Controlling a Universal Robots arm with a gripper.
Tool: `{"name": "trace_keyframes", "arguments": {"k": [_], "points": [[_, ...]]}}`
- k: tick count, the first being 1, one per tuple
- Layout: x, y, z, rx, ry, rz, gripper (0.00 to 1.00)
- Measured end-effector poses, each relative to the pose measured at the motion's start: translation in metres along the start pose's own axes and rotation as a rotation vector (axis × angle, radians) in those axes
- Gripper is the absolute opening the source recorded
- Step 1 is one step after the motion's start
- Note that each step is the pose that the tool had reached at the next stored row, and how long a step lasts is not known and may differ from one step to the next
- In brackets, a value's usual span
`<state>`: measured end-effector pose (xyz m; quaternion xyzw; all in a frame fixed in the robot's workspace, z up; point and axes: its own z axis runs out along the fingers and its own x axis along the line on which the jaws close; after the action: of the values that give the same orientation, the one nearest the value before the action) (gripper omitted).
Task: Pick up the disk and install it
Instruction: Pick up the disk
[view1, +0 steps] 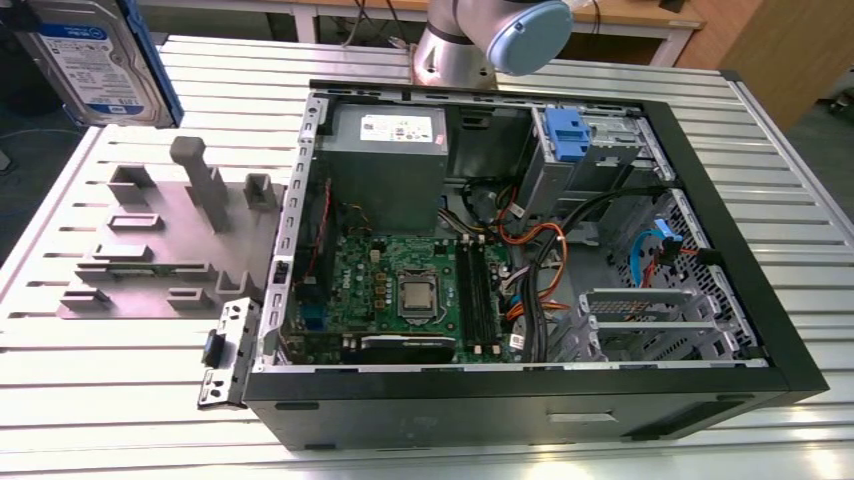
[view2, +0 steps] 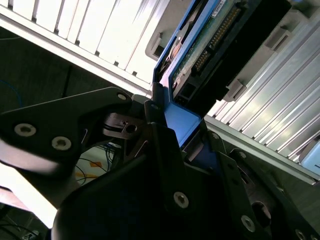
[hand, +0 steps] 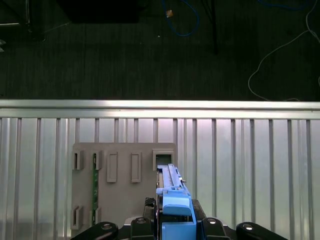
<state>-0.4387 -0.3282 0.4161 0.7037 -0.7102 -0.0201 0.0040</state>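
Note:
The disk (view1: 91, 62), a silver hard drive with a white-and-blue label and a blue frame, hangs in the air at the exterior view's far upper left, above the table's edge. In the first wrist view the disk (hand: 172, 197) is seen edge-on, and my gripper (hand: 175, 226) is shut on its blue frame above the grey fixture plate (hand: 120, 185). The second wrist view shows the disk's (view2: 212, 42) circuit-board side. There the gripper (view2: 172, 132) clamps the blue end of the frame between its black fingers (view2: 160, 150).
An open computer case (view1: 747, 300) lies on the slatted metal table (view1: 107, 390), with a drive bay and a blue latch piece (view1: 567, 135) at its far end. The grey fixture plate (view1: 160, 250) with upright posts sits beside the case. The arm's base (view1: 481, 40) stands behind.

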Motion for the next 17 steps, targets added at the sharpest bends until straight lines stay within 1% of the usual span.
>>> {"name": "trace_keyframes", "arguments": {"k": [5, 17], "points": [[0.0000, 0.0001, -0.0008, -0.0002, 0.0001, 0.000, 0.37], [0.0000, 0.0029, -0.0008, 0.0024, 0.0000, 0.000, 0.37]]}}
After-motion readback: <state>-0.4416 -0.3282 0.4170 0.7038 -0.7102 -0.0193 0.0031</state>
